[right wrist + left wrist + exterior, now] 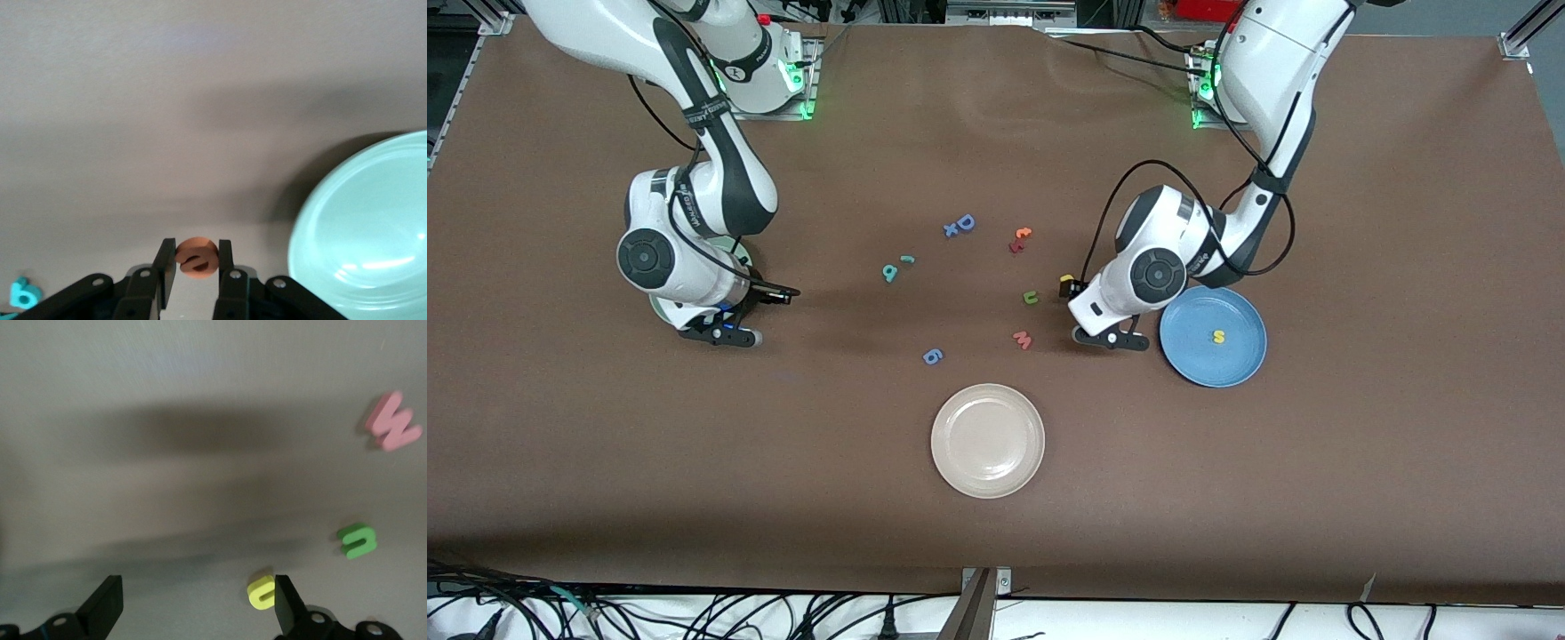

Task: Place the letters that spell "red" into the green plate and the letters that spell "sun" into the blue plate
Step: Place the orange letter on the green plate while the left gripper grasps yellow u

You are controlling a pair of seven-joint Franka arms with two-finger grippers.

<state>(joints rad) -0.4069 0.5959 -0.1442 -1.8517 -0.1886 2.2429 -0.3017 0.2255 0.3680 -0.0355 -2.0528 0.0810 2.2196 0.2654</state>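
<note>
My right gripper (195,259) is shut on the orange "e" (197,251) and hangs just above the table beside the green plate (360,247). In the front view my right arm hides most of that plate (655,308). The teal "d" (889,272) and thin teal "r" (908,259) lie mid-table. My left gripper (199,607) is open and low over the table, with the yellow "n" (261,592) just inside one finger. The green "u" (357,540) lies close by. The yellow "s" (1217,336) rests in the blue plate (1192,356), next to my left arm.
A cream-white plate (987,440) sits nearest the front camera. A pink "w" (1023,339) and a blue "6" (933,356) lie between it and the other letters. A blue "D" with "x" (960,225) and a red-orange pair (1020,238) lie toward the robots' bases.
</note>
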